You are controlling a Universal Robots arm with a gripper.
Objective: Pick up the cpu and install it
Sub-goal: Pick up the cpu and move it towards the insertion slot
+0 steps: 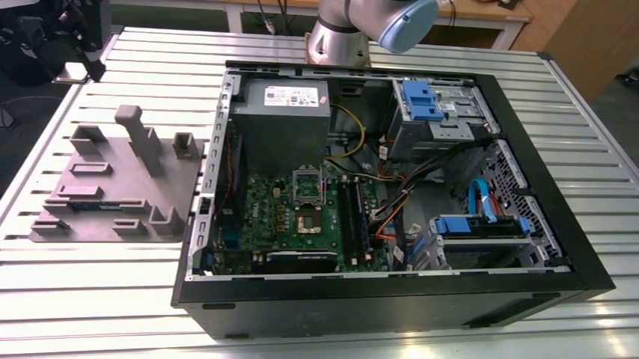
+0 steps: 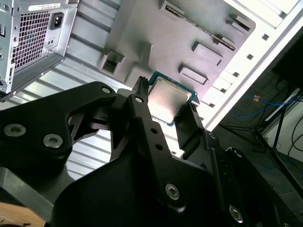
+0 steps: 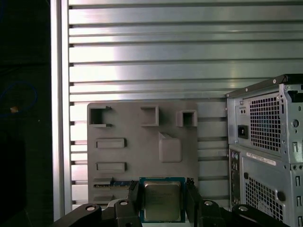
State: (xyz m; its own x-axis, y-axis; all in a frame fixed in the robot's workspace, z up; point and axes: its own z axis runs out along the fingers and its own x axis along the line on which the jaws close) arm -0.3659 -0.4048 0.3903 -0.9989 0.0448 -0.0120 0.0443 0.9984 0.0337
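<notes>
The cpu (image 3: pixel 162 201), a small square chip with a silver top and green rim, sits between my black fingers (image 3: pixel 135 195) in both wrist views. My gripper (image 3: pixel 162 197) is shut on its two opposite edges and holds it in the air above the grey holder tray (image 3: pixel 142 142). In the second wrist view the cpu (image 2: pixel 170 97) shows tilted between the fingertips of the gripper (image 2: pixel 166 106). In the exterior view, the open cpu socket (image 1: pixel 307 218) lies on the green motherboard (image 1: pixel 269 217) inside the case, with its silver bracket (image 1: pixel 307 182) standing upright.
The open black computer case (image 1: pixel 559 247) lies on the slatted metal table (image 1: pixel 100 299), with a grey power supply (image 1: pixel 284 101), cables and blue drive bays inside. The grey tray (image 1: pixel 110 187) at the exterior view's left carries upright posts and a memory stick (image 1: pixel 85 202). The arm's base (image 1: pixel 345 34) stands behind the case.
</notes>
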